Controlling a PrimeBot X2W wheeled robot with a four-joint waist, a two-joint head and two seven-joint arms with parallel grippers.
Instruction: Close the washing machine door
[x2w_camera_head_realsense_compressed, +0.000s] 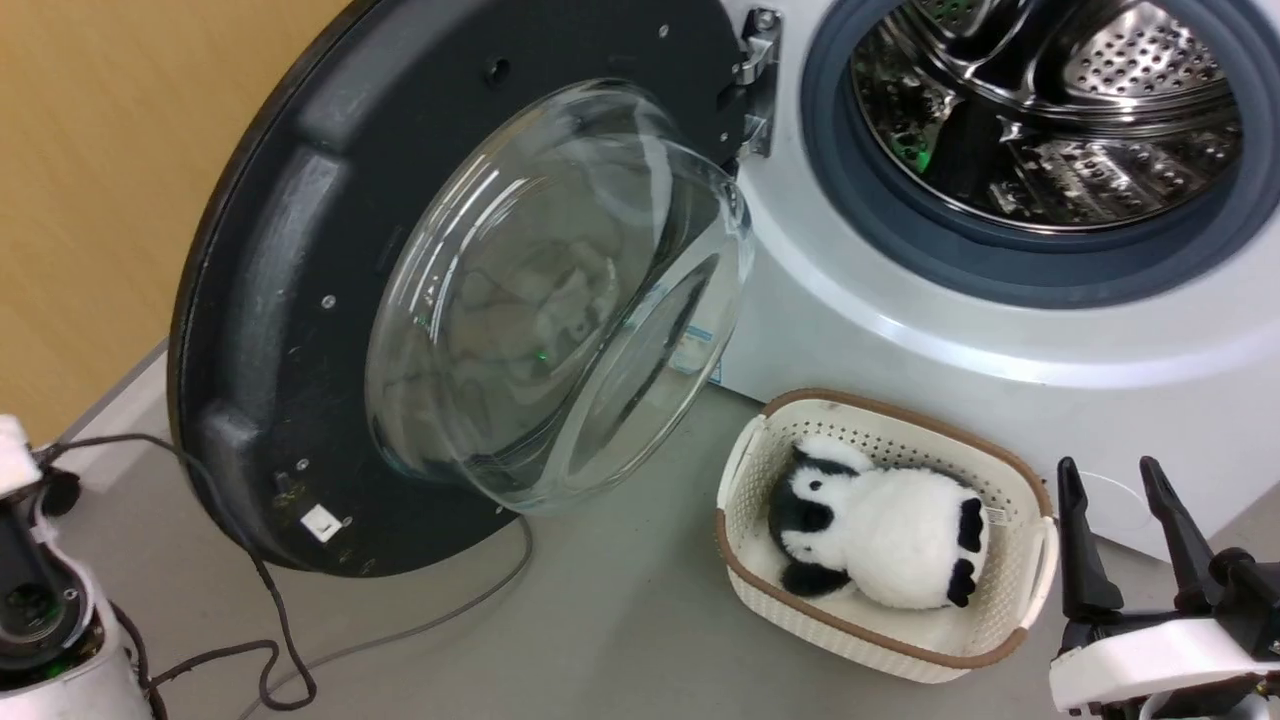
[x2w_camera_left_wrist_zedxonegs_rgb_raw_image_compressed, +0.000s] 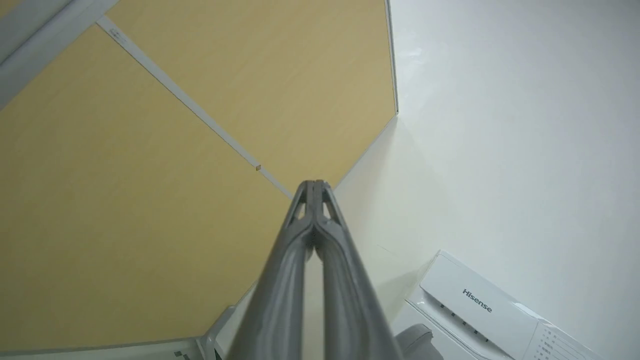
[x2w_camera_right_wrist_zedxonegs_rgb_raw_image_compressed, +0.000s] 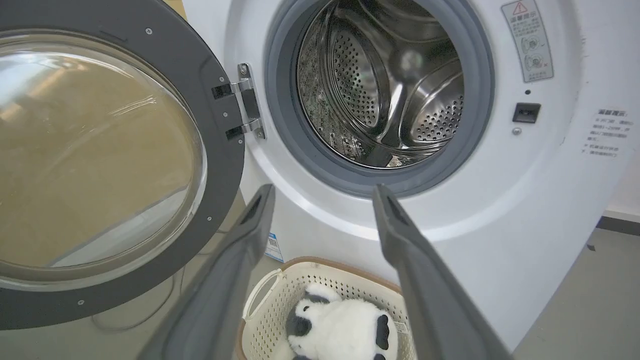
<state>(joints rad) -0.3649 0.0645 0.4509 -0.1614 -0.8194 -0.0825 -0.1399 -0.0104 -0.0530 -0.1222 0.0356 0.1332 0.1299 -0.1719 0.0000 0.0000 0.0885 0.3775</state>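
Right end effector (x2w_camera_head_realsense_compressed: 1110, 468) spread wide, empty; left end effector (x2w_camera_left_wrist_zedxonegs_rgb_raw_image_compressed: 315, 185) pinched closed, empty. We find the washing machine door (x2w_camera_head_realsense_compressed: 290, 300) standing fully open, well left of the right end effector. We judge it rigid and heavy; push its matte rim (x2w_camera_head_realsense_compressed: 235, 340), not the slippery glass (x2w_camera_head_realsense_compressed: 560, 290).

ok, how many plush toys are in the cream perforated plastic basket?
1: a fluffy black-and-white plush toy lying in the cream perforated plastic basket, in front of the white front-loading washing machine. Anything beneath it would be hidden.
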